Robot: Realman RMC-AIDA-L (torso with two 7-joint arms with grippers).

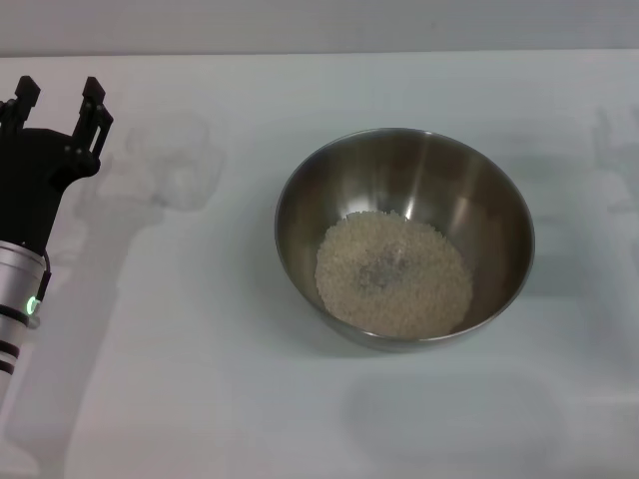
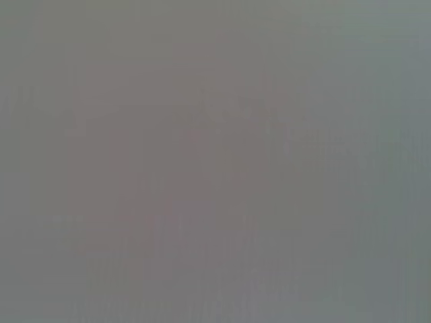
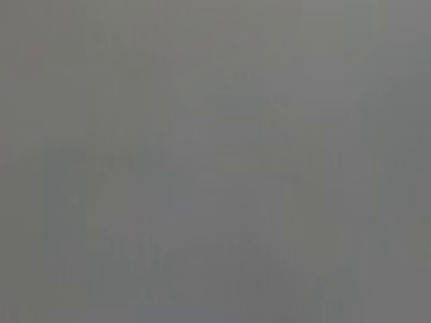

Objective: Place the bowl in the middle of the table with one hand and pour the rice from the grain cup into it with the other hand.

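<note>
Left gripper (image 1: 58,104) sits at the table's (image 1: 200,399) left edge, black fingers spread apart with nothing between them, pointing toward the far side; arm behind it goes black to silver with a green light. Grain cup (image 1: 182,160), clear plastic and faint against the white top, stands just beside the fingers, not touched. Bowl (image 1: 499,215), round polished steel with a mirror-like wall, sits near the table's middle; rice (image 1: 392,272) lies in it as a flat, off-white grainy heap. Right gripper is out of head view. Both wrist views give only uniform grey, no detail.
</note>
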